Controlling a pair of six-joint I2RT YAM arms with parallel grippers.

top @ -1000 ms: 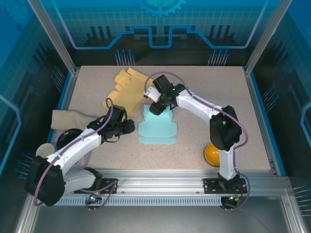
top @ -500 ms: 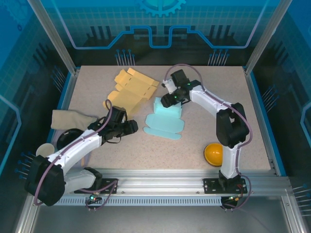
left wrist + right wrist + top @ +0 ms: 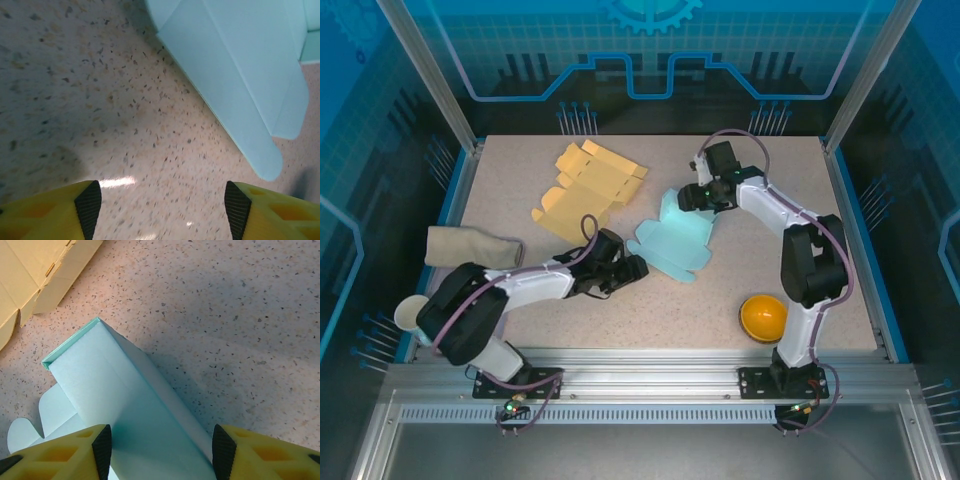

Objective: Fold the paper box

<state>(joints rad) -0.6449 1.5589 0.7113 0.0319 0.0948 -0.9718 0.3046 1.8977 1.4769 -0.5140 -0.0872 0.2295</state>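
Note:
The light blue paper box lies partly folded at mid-table, one panel raised toward the back right. My right gripper is at that raised panel. In the right wrist view the panel spans the gap between the two pads and casts a shadow on the table, so the gripper is shut on its two side edges. My left gripper sits low at the box's near-left edge. In the left wrist view it is open over bare table, with the box's rounded flap just ahead of it.
A flat yellow cardboard cutout lies at the back left, its corner showing in the right wrist view. An orange bowl rests near the right arm's base. A beige cloth and a pale cup are at the left edge.
The right gripper has swung right and back, dragging the blue box with it and turning it. The left gripper has reached rightward to the box's near-left edge.

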